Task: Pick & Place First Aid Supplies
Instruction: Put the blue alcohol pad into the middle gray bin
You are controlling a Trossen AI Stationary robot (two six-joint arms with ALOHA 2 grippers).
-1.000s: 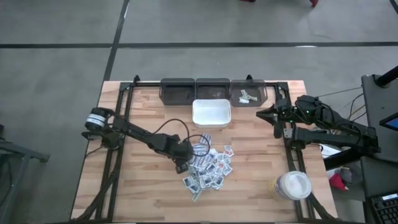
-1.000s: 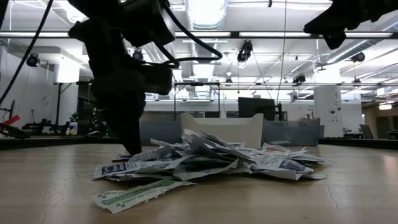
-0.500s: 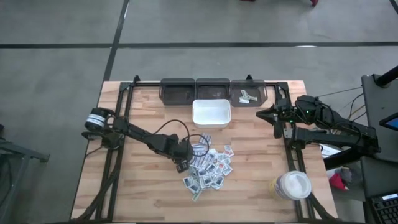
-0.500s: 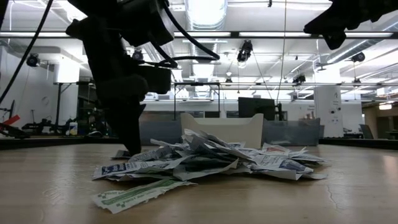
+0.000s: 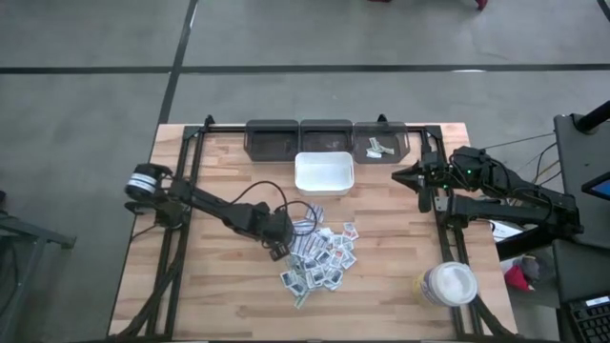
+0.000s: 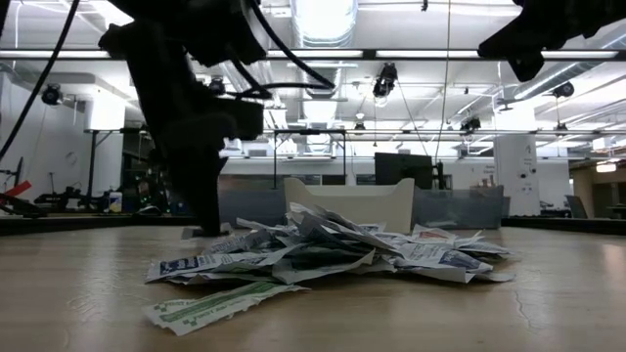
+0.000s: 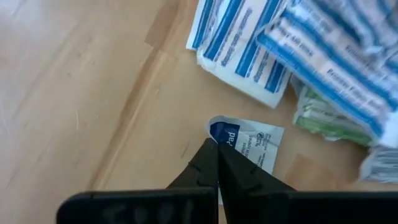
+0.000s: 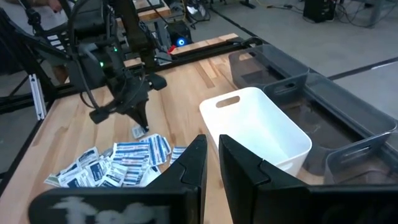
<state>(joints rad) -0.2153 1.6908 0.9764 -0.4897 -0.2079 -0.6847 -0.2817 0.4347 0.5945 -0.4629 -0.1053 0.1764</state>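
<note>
The first aid supplies point(image 5: 319, 259) lie in a loose pile of small flat packets at the table's middle, seen also in the low view point(image 6: 333, 249) and the right wrist view point(image 8: 118, 163). My left gripper point(image 5: 277, 252) stands at the pile's left edge, pointing steeply down, shut on one small white packet with a blue print point(image 7: 249, 146). My right gripper point(image 5: 400, 176) waits high at the table's right side; its fingers point(image 8: 212, 155) stand a narrow gap apart with nothing between them. My left gripper pinches the packet's corner by its blue print point(image 7: 219, 133) between its two fingertips. The fingers come from above, slanting down from the table's left. That corner curls up at the fingertips and the packet hangs below them point(image 8: 138, 132), low over the wood beside the pile.
A white square tray point(image 5: 324, 173) stands behind the pile. Three dark bins point(image 5: 326, 135) line the far edge; the right one point(image 5: 381, 145) holds a few pale pieces. A round white-lidded jar point(image 5: 448, 284) stands near the right front. Bare wood lies left of the pile.
My left gripper has risen a little at the pile's left edge, rolling slightly, and the small packet has come up from the wood with it. The pile has stayed where it was.
</note>
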